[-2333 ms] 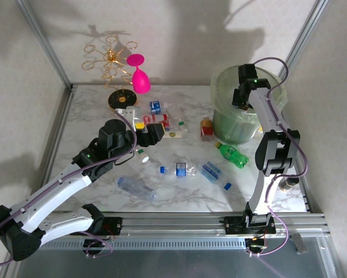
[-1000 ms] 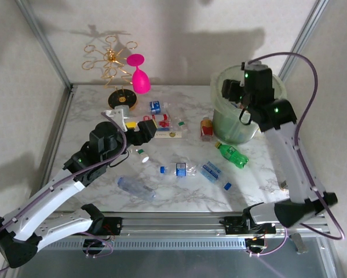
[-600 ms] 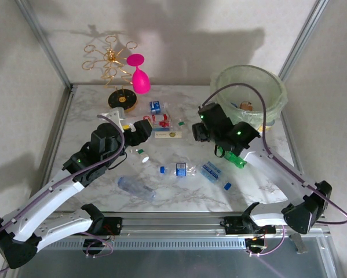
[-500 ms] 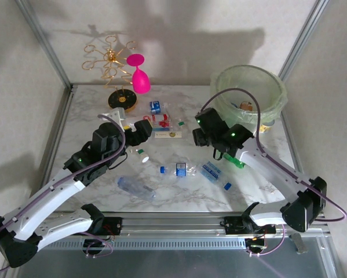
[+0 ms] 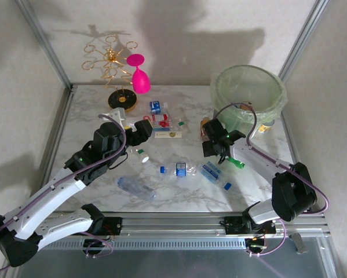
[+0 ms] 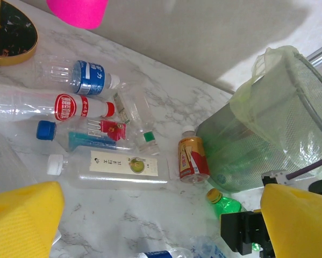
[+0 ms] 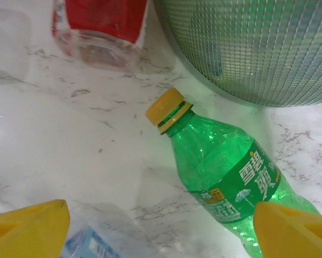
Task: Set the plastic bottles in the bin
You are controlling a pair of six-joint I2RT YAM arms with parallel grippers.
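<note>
My right gripper (image 5: 221, 152) hangs open low over the table, beside a green bottle with a yellow cap (image 7: 229, 171) that lies flat. The bottle's body reaches toward the right fingertip (image 7: 295, 230) without touching it. The pale-green bin (image 5: 248, 92) stands just behind; its meshed wall (image 7: 257, 48) is close. My left gripper (image 5: 143, 130) is open above a cluster of bottles: one with a blue label (image 6: 81, 78), one with a red label (image 6: 53, 107), a clear one with a white label (image 6: 109, 167) and a red and gold one (image 6: 192, 158).
More bottles lie near the front: a clear one (image 5: 135, 188) and two with blue labels (image 5: 182, 169) (image 5: 211, 172). A pink wine glass (image 5: 139, 78) and a gold wire rack (image 5: 111, 63) stand at the back left.
My right arm has swung away from the bin and down to the table by the green bottle, and its jaws have widened. The left arm has hardly moved.
</note>
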